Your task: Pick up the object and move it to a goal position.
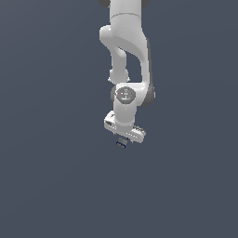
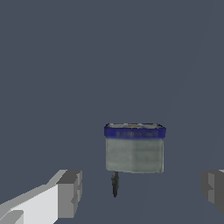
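The object [image 2: 134,148] is a tiny grey-green block with a dark blue rim. In the wrist view it stands between and a little beyond my two grey fingers [image 2: 70,192], and neither finger touches it. My gripper [image 2: 142,192] is open and empty, with the jaws much wider than the block. In the exterior view the object [image 1: 121,142] shows as a small dark speck just below the white gripper [image 1: 123,138], which points down over it and hides its own fingertips.
The plain dark grey-blue ground [image 1: 56,186] fills both views. A thin dark sliver [image 2: 115,183] lies just in front of the block in the wrist view. The white arm [image 1: 125,46] rises above the gripper.
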`<state>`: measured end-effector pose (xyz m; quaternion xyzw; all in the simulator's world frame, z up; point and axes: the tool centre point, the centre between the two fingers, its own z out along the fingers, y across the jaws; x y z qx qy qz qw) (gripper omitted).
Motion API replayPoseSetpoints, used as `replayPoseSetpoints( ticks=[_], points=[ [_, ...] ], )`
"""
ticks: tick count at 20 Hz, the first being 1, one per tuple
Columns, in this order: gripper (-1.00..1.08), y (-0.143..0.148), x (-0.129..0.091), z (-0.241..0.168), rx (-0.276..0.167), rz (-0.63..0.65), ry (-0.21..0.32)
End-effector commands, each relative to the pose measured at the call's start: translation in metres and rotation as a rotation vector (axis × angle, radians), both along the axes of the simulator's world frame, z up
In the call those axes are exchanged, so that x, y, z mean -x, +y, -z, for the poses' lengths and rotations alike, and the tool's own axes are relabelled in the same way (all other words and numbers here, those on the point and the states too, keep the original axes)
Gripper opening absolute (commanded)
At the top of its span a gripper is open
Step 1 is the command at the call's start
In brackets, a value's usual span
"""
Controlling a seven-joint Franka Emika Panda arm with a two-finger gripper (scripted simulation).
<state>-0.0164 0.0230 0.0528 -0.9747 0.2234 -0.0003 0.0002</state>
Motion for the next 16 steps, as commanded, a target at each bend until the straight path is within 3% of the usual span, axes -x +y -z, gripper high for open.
replayPoseSetpoints(
  ticks=[1, 11, 12, 16],
  points=[
    [1.0, 0.0, 0.001, 0.011, 0.0, 0.001, 0.001],
    [1.0, 0.0, 0.0, 0.04, 0.0, 0.004, 0.001],
    [-1.0, 0.0, 0.0, 0.04, 0.0, 0.004, 0.001],
    [-1.0, 0.0, 0.0, 0.04, 0.0, 0.004, 0.001]
  ],
)
